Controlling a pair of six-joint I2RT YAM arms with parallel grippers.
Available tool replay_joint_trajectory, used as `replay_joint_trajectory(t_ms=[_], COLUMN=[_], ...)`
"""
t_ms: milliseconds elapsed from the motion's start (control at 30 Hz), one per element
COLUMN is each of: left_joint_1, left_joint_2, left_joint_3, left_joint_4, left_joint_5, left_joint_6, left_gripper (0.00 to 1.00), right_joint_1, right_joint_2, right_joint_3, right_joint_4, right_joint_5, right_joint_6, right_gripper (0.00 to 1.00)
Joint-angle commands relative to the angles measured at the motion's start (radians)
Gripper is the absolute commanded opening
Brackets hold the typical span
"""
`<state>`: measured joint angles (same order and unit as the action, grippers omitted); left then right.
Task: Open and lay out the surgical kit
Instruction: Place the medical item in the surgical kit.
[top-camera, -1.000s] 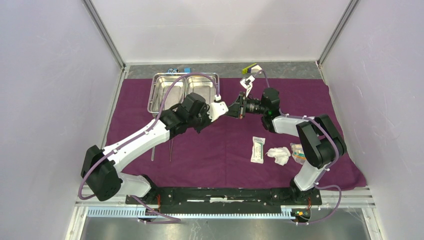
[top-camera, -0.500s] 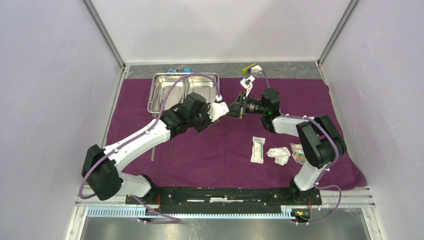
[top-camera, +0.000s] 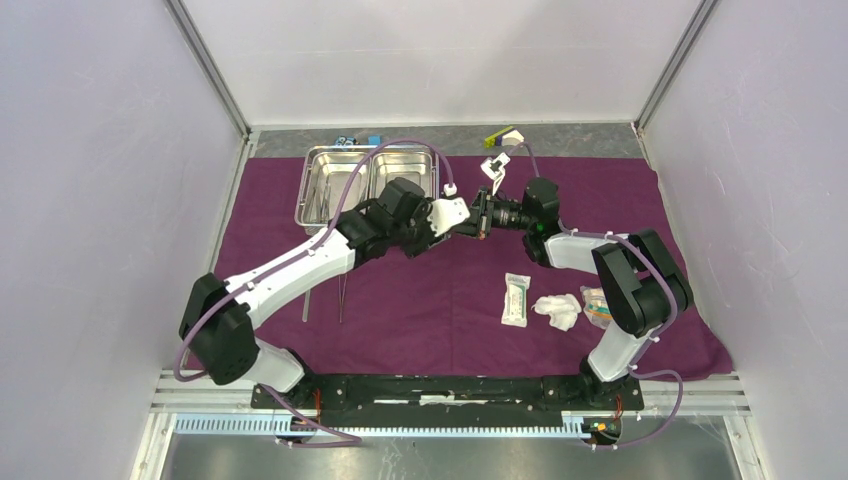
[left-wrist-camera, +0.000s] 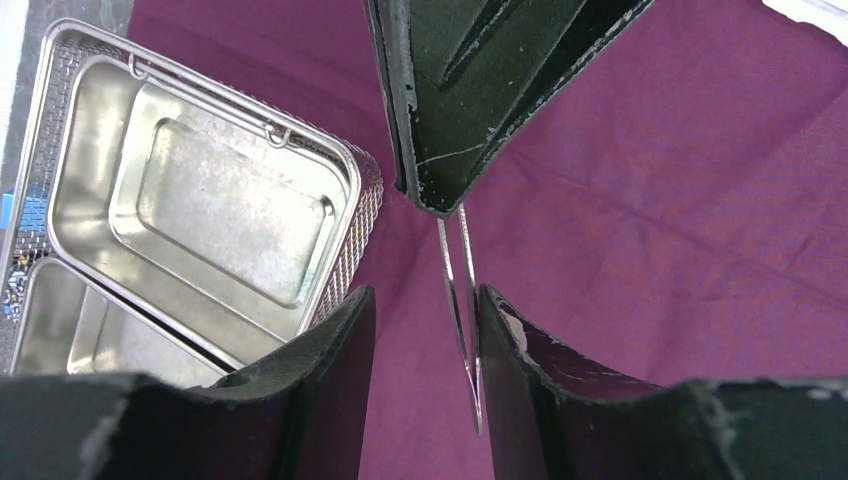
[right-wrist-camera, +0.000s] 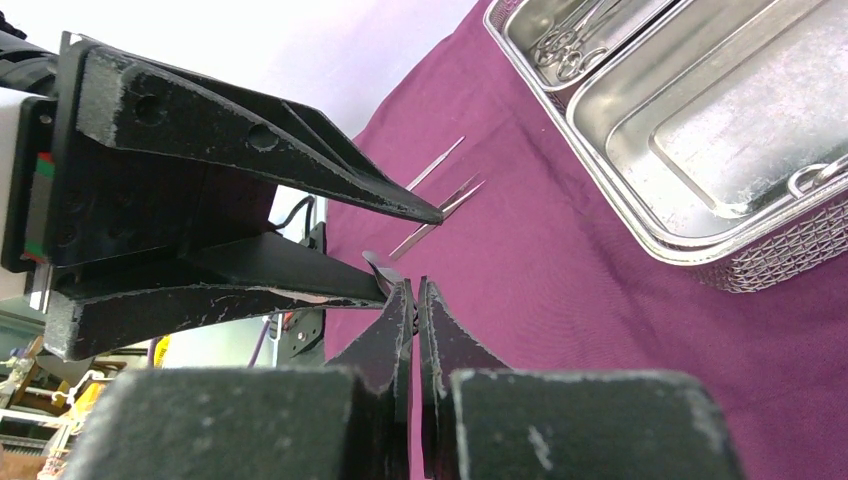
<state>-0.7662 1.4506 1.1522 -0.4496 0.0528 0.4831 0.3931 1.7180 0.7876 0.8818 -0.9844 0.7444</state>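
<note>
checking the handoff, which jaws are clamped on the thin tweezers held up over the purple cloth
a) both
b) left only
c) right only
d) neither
c: the right jaws are pressed shut on one end of the tweezers, while the left jaws stand apart on either side of them without clamping.

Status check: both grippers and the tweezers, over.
Right gripper shut on tweezers, above purple cloth. Left gripper open, straddling the tweezers. Steel tray nearby, not in the way.
</note>
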Motion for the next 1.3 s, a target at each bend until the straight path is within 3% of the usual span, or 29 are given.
replay_joint_trajectory(t_ms=[0,933,1267], left_joint_1=[-0.008,-0.024,-0.024], left_joint_2=[0.008,0.031,0.046], left_joint_3=[0.049,0.069,0.081], left_joint_4=[0.041,0.028,0.028], left_joint_5=[0.023,0.034,-0.037], left_joint_6=[0.019,0.002,-0.026], left_gripper=[0.47,0.25,0.21], right_joint_1=[0.004,-0.002,-0.003], right_joint_2=[-0.015,-0.008,-0.012], right_joint_3=[0.001,0.001,-0.002], right_joint_4=[0.028,0.019,0.029], right_joint_5=[0.013,0.01,0.01], right_joint_6=[-0.008,-0.015,-0.009], right_gripper=[0.0,0.0,0.06])
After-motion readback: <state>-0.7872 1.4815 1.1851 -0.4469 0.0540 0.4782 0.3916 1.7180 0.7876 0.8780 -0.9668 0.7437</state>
